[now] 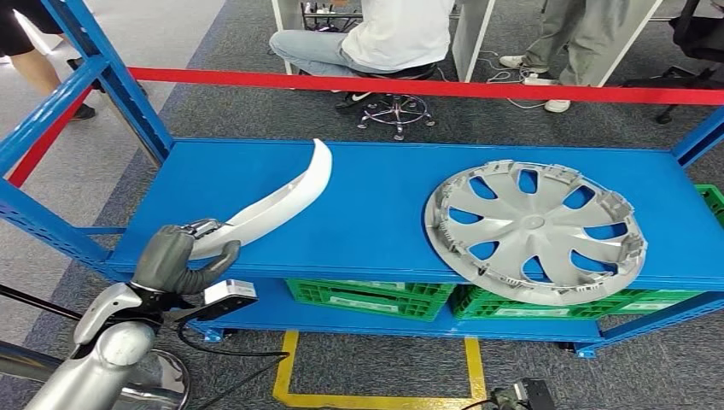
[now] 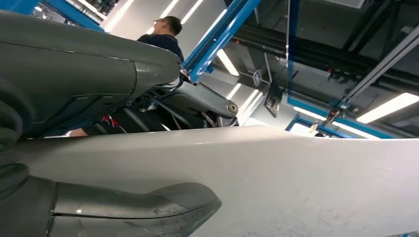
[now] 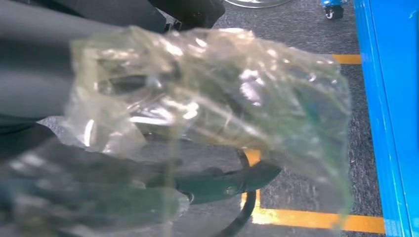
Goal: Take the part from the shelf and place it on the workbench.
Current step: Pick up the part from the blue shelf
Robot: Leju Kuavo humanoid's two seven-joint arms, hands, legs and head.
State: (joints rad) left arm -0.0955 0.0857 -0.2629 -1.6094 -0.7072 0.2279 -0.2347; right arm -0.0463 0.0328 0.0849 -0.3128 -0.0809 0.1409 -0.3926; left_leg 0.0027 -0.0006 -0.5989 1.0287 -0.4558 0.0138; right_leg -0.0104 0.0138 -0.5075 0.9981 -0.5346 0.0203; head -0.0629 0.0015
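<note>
A: Starting nearest, what is the left hand (image 1: pixel 175 259) doing?

B: It is curling its fingers (image 1: pixel 213 256) around the near end of the white curved part (image 1: pixel 273 201), thumb on one side, fingers wrapping the other. It is gripping at the tip that is overhanging the front edge, probably because that end is the easiest to reach.

A: And where is the part?

B: It is held up above the blue shelf (image 1: pixel 376 213), arching away from the hand toward the back, lifted clear as far as I can judge.

A: The right hand (image 3: pixel 217 182)?

B: It is hanging low over the floor behind a crumpled clear film; I cannot tell how its fingers are lying.

A: Farther along?

B: A silver wheel cover (image 1: pixel 534 229) is lying to the right, well apart from the part. Beyond the red tape (image 1: pixel 427 87), a person (image 1: pixel 384 38) is sitting on a stool.
</note>
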